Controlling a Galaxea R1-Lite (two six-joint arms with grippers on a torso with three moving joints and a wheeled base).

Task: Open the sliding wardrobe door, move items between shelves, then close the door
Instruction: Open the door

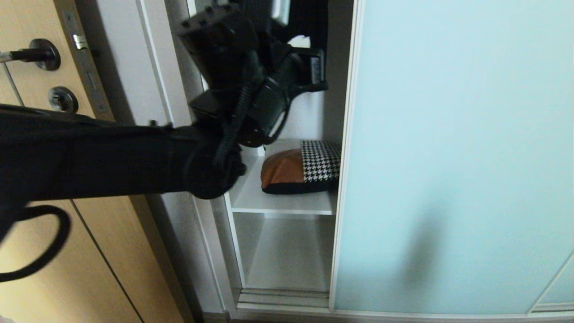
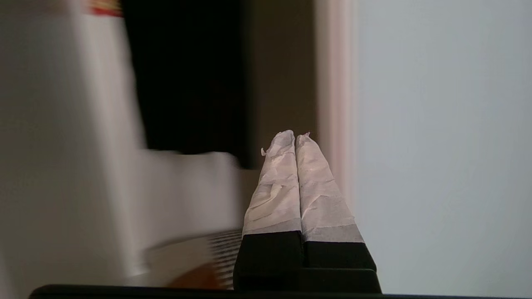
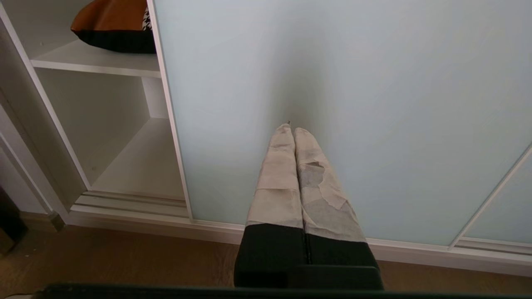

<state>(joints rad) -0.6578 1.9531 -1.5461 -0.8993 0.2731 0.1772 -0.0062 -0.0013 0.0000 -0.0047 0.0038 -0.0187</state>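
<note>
The sliding wardrobe door [image 1: 457, 157] stands partly slid aside, leaving a narrow opening on its left. Inside, the patchwork cushion [image 1: 300, 172] lies flat on a white shelf [image 1: 282, 204], half behind the door's frame; a lower shelf [image 1: 287, 260] is bare. My left arm [image 1: 251, 89] is raised in front of the opening, above the cushion. In the left wrist view the left gripper [image 2: 295, 137] is shut on nothing, close to the door's frame [image 2: 336, 104], with the blurred cushion [image 2: 195, 278] below. My right gripper [image 3: 293, 128] is shut and empty, low before the door [image 3: 374, 83].
A light wood hinged door with a lever handle [image 1: 27, 54] stands left of the wardrobe. The wardrobe's white side wall [image 1: 210, 224] bounds the opening on the left. A sliding track [image 3: 133, 201] runs along the bottom above the wooden floor [image 3: 124, 257]. A black garment hangs in the upper interior [image 2: 187, 74].
</note>
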